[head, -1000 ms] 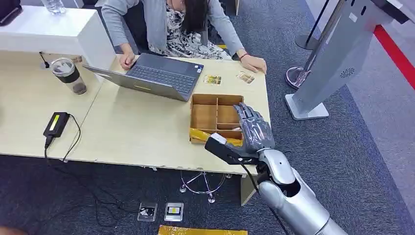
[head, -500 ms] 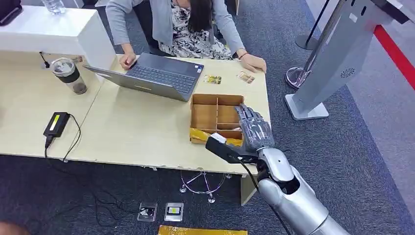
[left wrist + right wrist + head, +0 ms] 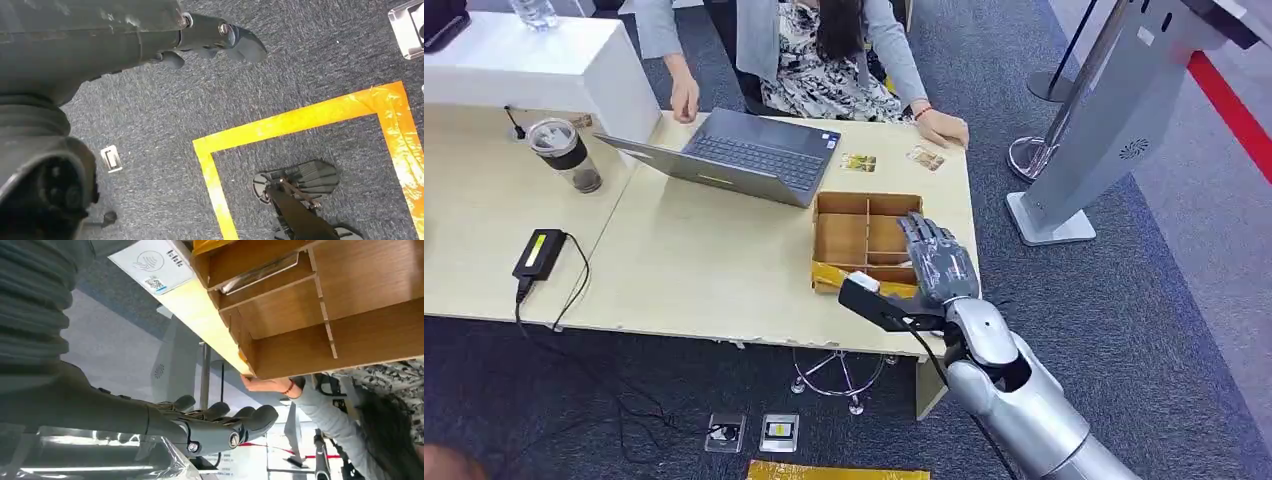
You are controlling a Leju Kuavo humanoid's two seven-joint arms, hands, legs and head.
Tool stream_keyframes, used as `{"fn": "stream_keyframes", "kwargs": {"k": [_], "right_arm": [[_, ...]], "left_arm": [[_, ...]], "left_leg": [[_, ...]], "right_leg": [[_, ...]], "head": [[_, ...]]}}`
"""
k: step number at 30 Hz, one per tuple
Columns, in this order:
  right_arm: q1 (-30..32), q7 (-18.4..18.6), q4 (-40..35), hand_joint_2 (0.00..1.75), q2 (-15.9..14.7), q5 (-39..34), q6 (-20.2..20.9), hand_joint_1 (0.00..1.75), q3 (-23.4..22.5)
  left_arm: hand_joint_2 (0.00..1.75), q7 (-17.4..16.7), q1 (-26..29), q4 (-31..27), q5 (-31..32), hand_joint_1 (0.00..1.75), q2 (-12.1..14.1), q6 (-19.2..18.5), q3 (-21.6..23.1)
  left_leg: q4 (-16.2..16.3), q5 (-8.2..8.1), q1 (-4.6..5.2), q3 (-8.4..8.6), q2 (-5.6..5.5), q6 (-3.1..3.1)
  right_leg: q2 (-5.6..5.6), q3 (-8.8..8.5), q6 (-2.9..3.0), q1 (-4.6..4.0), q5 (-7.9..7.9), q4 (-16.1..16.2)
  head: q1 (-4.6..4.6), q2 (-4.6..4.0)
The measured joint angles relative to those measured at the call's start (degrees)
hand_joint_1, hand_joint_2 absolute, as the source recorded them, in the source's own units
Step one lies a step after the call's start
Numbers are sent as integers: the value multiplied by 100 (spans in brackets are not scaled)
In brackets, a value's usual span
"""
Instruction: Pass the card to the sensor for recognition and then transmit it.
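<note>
Right hand (image 3: 934, 262): fingers straight and slightly apart, clamped on nothing; hovering over the near right part of the wooden tray (image 3: 864, 197).
Left hand (image 3: 220, 37): hanging over carpet, fingers loosely apart, nothing between them.
Card in tray (image 3: 260, 271): pale, glossy, lying tilted in a near compartment, beside the palm and nearer than the right fingertips (image 3: 252, 419); apart from them, not yet touched.
Step in hand, as judged: reaching down into the tray for that card.
Doing it well: lower the fingertips into the card's own compartment, clear of the dividers; catch the raised edge between thumb and a finger rather than pressing flat; lift straight up before swinging toward the white reader, on the table right beside the tray and probably the sensor.
Risk: thin card, low walls; likely to slide flat against the wood if nudged.
Cards on table, count: two, small printed ones (image 3: 858, 162) and (image 3: 926, 157), beyond the fingertips, past the tray's far rim, near the person's hand (image 3: 941, 128).
Cards in tray, count: one discernible; others not discernible.
Trays: one, split into several compartments.
Other single items, all left of the fingers on the table (image 3: 704, 260): one laptop (image 3: 744, 155), one cup (image 3: 564, 152), one black adapter (image 3: 539, 252).
Persons: one, seated beyond the fingertips.
</note>
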State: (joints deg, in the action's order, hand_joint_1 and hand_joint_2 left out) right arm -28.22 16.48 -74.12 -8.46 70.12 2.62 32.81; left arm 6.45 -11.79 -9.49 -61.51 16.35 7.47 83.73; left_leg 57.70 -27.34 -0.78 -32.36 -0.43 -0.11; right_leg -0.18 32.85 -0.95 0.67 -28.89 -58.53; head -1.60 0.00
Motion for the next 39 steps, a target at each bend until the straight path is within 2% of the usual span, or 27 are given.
{"fn": "stream_keyframes", "kwargs": {"k": [18,39], "right_arm": [[-96,-114,129,175,61,358,286,0,72],[-348,-101,531,175,155,223,284,0,232]], "left_arm": [[0,26,-1,0,11,0,4,-26,2],[0,52,-1,0,-46,0,15,-74,2]], "left_leg": [[0,0,0,0,0,0],[0,1,0,0,0,-1]], "right_leg": [[-1,-1,0,0,0,0],[0,1,0,0,0,-1]], "head": [[0,0],[0,0]]}}
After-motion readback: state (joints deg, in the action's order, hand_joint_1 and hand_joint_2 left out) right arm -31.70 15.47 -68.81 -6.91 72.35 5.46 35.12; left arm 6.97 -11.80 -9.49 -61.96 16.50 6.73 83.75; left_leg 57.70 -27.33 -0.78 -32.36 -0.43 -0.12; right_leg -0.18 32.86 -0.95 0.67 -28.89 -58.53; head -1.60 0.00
